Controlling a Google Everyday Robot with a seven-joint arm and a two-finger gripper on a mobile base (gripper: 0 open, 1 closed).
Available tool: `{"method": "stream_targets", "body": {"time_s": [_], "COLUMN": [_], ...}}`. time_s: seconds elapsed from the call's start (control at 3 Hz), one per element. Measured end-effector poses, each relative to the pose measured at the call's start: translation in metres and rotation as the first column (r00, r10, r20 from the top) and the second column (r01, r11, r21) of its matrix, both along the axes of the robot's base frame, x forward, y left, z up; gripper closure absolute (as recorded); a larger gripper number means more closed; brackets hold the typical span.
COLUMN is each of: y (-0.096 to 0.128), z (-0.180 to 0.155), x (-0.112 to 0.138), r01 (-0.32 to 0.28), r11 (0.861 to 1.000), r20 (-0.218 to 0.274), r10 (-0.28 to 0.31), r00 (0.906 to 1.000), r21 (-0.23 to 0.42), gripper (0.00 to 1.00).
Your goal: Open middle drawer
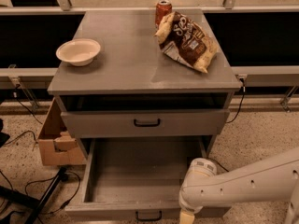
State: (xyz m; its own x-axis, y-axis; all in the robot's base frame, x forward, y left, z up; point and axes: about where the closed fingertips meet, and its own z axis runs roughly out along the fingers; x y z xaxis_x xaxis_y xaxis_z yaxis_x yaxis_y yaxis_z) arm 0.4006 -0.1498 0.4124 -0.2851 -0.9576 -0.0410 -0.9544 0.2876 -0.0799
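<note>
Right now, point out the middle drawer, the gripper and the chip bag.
middle drawer (140,171): camera view, its bare grey floor.
gripper (187,217): camera view, its pale tip at the picture's bottom edge, by the drawer's front.
chip bag (187,41): camera view, middle of its brown face.

A bowl (78,52) sits at the left of the cabinet top (131,69), a chip bag (186,40) lies against a can (163,9) at its back right, and a cardboard box (53,141) stands left of the open middle drawer (140,171).

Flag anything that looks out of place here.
A crumpled chip bag lies slumped by the soda can on the cabinet top. The middle drawer stands pulled out, empty, with the claw at its front rim.
</note>
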Motion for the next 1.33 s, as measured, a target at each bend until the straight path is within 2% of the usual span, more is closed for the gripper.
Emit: {"method": "stream_targets", "body": {"time_s": [0.33, 0.67, 1.33], "y": [-0.004, -0.012, -0.012], "z": [-0.004, -0.009, -0.006], "x": [-0.036, -0.091, -0.091], "r01": [0.0, 0.027, 0.027], "r11": [0.999, 0.996, 0.996], "r20": [-0.003, -0.049, -0.049], "r10": [0.0, -0.023, -0.023], "r00": [1.0, 0.9985, 0.9985], "r21": [0.052, 0.082, 0.082], "gripper": [0.18, 0.41, 0.89]}}
